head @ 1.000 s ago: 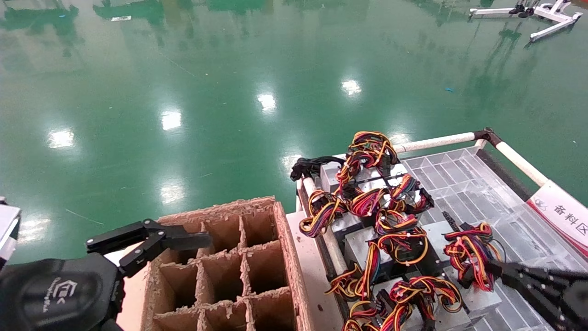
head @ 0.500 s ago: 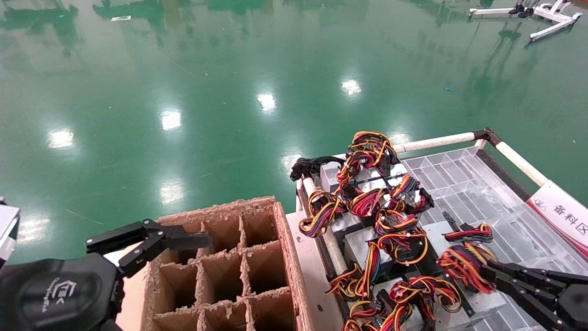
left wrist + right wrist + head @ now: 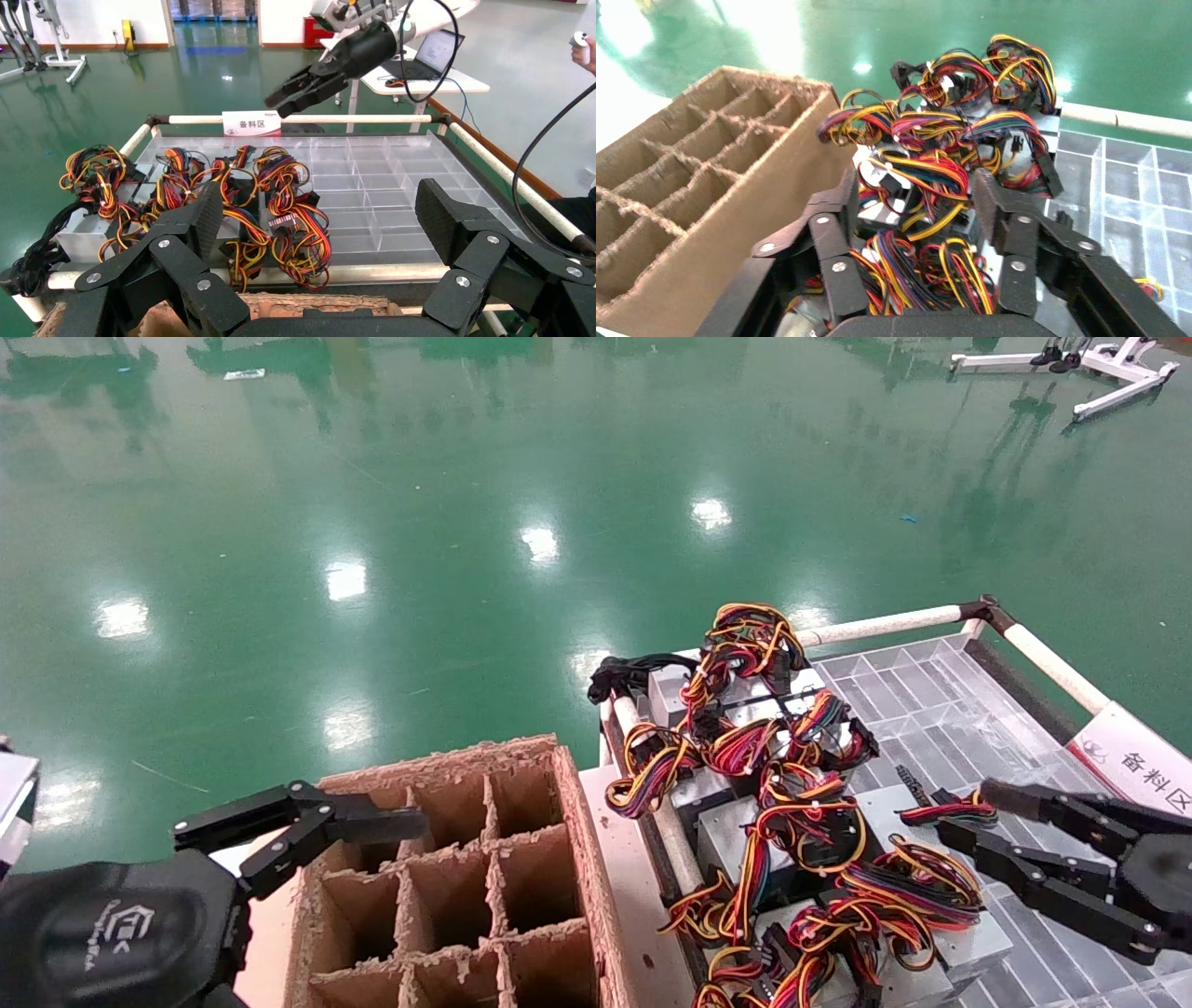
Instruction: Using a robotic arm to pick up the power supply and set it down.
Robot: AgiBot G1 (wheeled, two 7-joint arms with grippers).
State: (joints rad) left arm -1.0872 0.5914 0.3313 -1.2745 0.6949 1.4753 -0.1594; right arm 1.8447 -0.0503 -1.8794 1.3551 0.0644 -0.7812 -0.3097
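Since a second ago the right end effector (image 3: 968, 814) has let go of the wire bundle it was pinching and risen; that bundle (image 3: 917, 887) has dropped and now lies spread over the nearest power supply (image 3: 968, 943). Right end effector: fingers spread apart, empty, hovering above the clear divided tray (image 3: 941, 700), just beside a small red-black connector lead (image 3: 950, 808). Right wrist view: both fingers straddle the wire mass without touching it. Power supply: silver-grey box resting in the tray's near corner, among several alike, wires tangled across them. Left end effector (image 3: 391, 822): unmoved, fingers spread wide, empty, poised over the far-left corner of the cardboard divider box (image 3: 568, 859). Box sits left of the tray, with a gap between it and the white rail (image 3: 875, 626). Green glossy floor (image 3: 372, 523) beyond.
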